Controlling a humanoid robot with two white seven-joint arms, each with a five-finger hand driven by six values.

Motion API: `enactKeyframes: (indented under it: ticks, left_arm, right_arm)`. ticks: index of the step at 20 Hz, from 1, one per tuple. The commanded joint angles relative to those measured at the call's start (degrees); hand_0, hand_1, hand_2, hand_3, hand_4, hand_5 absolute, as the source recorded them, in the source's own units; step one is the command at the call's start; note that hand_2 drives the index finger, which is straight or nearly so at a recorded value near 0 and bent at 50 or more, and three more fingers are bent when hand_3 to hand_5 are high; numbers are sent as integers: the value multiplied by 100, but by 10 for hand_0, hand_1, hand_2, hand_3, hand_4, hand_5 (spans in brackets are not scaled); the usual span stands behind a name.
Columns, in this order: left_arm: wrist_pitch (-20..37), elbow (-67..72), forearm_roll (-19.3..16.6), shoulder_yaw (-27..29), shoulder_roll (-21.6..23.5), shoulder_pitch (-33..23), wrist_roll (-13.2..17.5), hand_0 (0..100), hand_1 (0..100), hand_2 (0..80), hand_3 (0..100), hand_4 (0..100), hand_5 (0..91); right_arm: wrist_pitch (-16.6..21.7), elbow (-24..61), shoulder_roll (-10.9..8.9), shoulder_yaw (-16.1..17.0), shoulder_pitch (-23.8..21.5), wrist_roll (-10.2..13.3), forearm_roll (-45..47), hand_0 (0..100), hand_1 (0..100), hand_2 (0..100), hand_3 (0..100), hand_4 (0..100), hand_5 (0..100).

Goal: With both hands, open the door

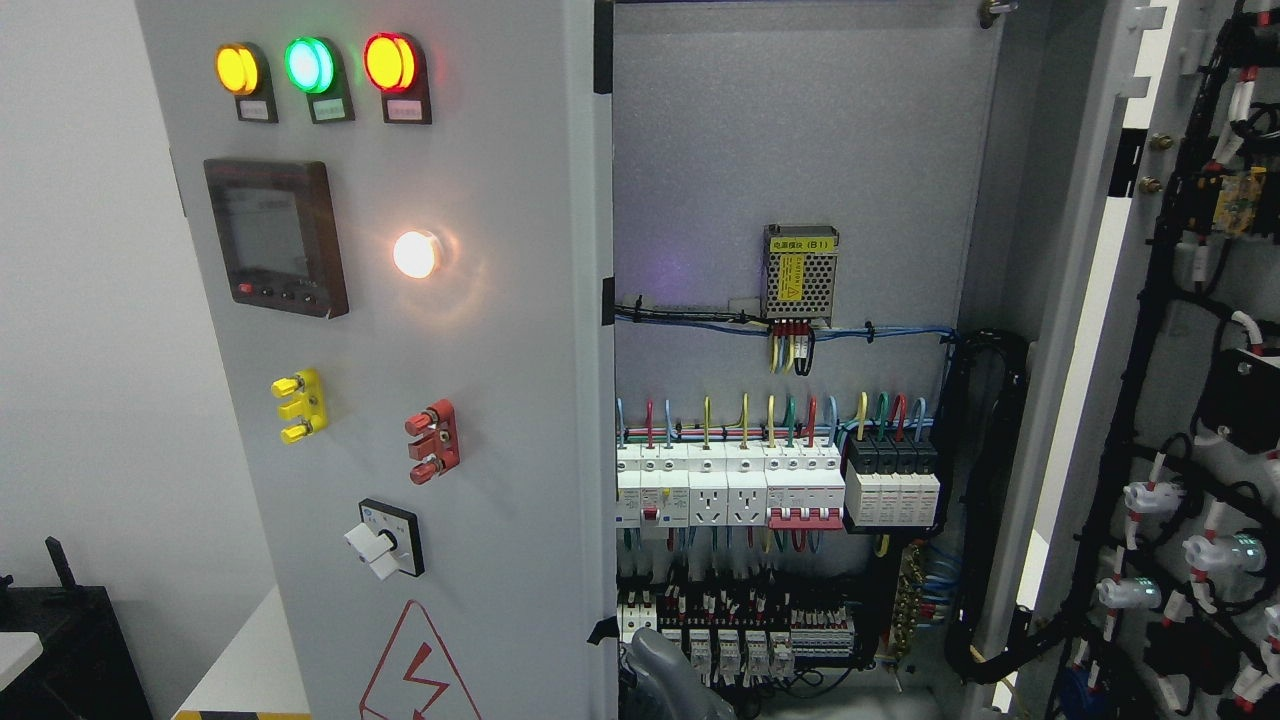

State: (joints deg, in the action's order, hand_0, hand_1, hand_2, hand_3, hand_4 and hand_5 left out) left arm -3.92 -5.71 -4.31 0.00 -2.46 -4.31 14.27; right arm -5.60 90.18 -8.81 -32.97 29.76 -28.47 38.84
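Since the right-hand door (1085, 330) already stands swung wide, showing its inner face strung with black wiring looms and white connectors, the move to come seems to turn on the left-hand door (480, 420), which covers the left half of the cabinet. Its free edge runs vertically down the middle of the head view, so the long axis is upright. One grey robot hand (665, 680) shows at the bottom edge, just right of that free edge and low on it, in front of the lowest row of terminals. Its arm enters so near the middle that I cannot tell whether it is the left or the right, nor whether it is apart, together or clamped on the door edge (only a rounded grey back shows). The door therefore lies up and to the left of it. This door is flat, matte grey painted sheet metal carrying glossy round indicator lamps (310, 65), a dark display meter (275, 235) and a rotary switch (385, 540). Behind, a speckled grey backplate (800, 130) holds white plastic breakers (730, 485).
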Motion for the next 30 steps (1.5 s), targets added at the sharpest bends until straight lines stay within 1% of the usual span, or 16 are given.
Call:
enactKeyframes:
  ticks: [1, 19, 20, 22, 30]
  left_arm:
    - [-3, 0, 0, 176, 8, 1, -3, 0, 0, 0, 0, 30, 0]
    - [-3, 0, 0, 176, -1, 0, -3, 0, 0, 0, 0, 29, 0]
    - [-3, 0, 0, 176, 8, 1, -3, 0, 0, 0, 0, 29, 0]
    - [-3, 0, 0, 176, -1, 1, -3, 0, 0, 0, 0, 29, 0]
    - [-3, 0, 0, 176, -1, 1, -3, 0, 0, 0, 0, 30, 0]
  right_arm:
    - [-2, 403, 2, -209, -110, -18, 1, 0, 0, 0, 0, 0, 0]
    - [-2, 702, 46, -666, -304, -27, 1, 0, 0, 0, 0, 0, 0]
    - [-2, 737, 46, -684, -321, -53, 1, 0, 0, 0, 0, 0, 0]
    - [-2, 799, 46, -710, -365, -245, 1, 0, 0, 0, 0, 0, 0]
    - [-2, 931, 55, -886, -427, -264, 1, 0, 0, 0, 0, 0, 0]
